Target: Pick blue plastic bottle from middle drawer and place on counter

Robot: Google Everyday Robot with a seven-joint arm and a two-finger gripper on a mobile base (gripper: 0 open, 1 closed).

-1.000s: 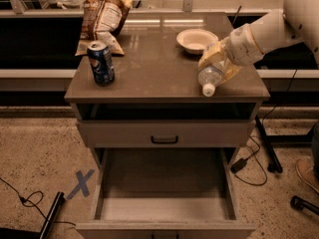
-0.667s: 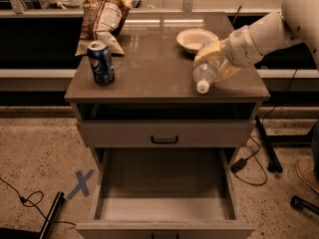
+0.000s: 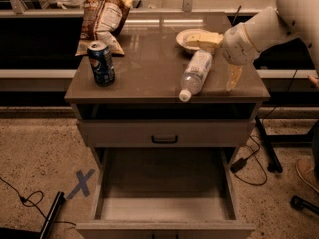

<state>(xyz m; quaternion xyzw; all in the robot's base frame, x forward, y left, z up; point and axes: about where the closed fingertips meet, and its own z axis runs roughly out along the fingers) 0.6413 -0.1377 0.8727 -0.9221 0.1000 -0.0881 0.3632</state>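
Observation:
The blue plastic bottle (image 3: 196, 72) is clear with a white cap and lies on its side on the counter (image 3: 144, 59), right of centre, cap pointing at the front edge. My gripper (image 3: 220, 59) is just right of the bottle and low over the counter. It is open: one yellowish finger (image 3: 232, 76) hangs to the bottle's right, the other reaches over the bowl behind it. The bottle lies free of both. The middle drawer (image 3: 227, 183) is pulled fully out below, and its pale floor is bare.
A blue soda can (image 3: 101, 62) stands at the counter's front left. A chip bag (image 3: 105, 14) leans at the back left and a white bowl (image 3: 192, 36) sits at the back right. The upper drawer front (image 3: 164, 133) is closed. Cables and stand legs (image 3: 269, 148) lie on the right floor.
The bottle was held in the gripper above the counter's right side. It now lies flat on the counter, and the fingers have opened and let it go.

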